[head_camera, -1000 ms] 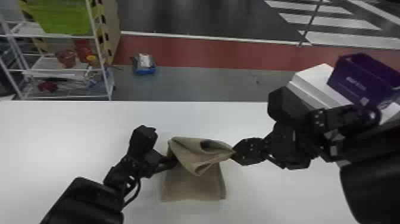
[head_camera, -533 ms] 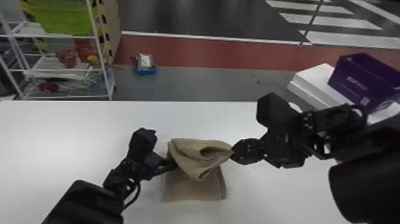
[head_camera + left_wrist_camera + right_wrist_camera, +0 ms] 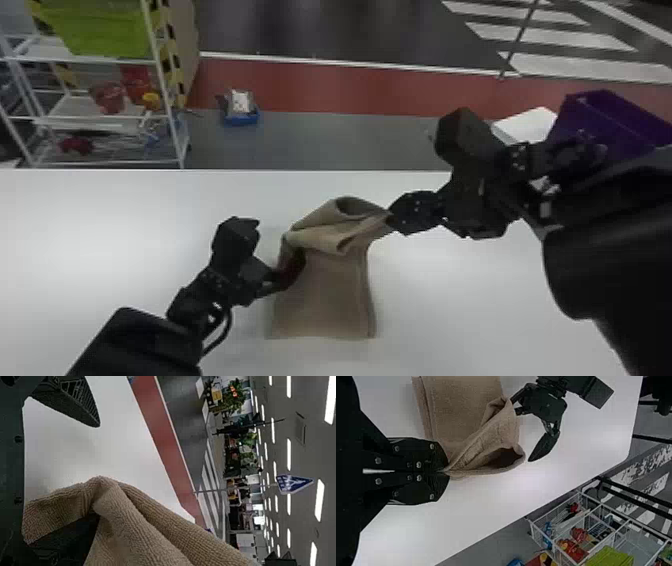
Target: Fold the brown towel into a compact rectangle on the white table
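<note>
The brown towel (image 3: pixel 322 295) lies mid-table on the white table (image 3: pixel 100 250), its six o'clock part flat and doubled, its twelve o'clock end lifted and bunched into a loose, hollow roll. At its one o'clock corner the right gripper (image 3: pixel 447 471) pinches the cloth between closed fingertips. At nine o'clock the left gripper (image 3: pixel 96 471) stands wide open, towel draped over one of its fingers, gripping nothing. The step looks like folding the raised layer over. To do it well, I'd secure the nine o'clock corner first, pull both corners level so the roll opens out, then lower them together towards six o'clock, edges matched; bringing over the right corner alone would probably skew the fold. Well beyond, at two o'clock, sits a purple bin (image 3: pixel 615 120).
</note>
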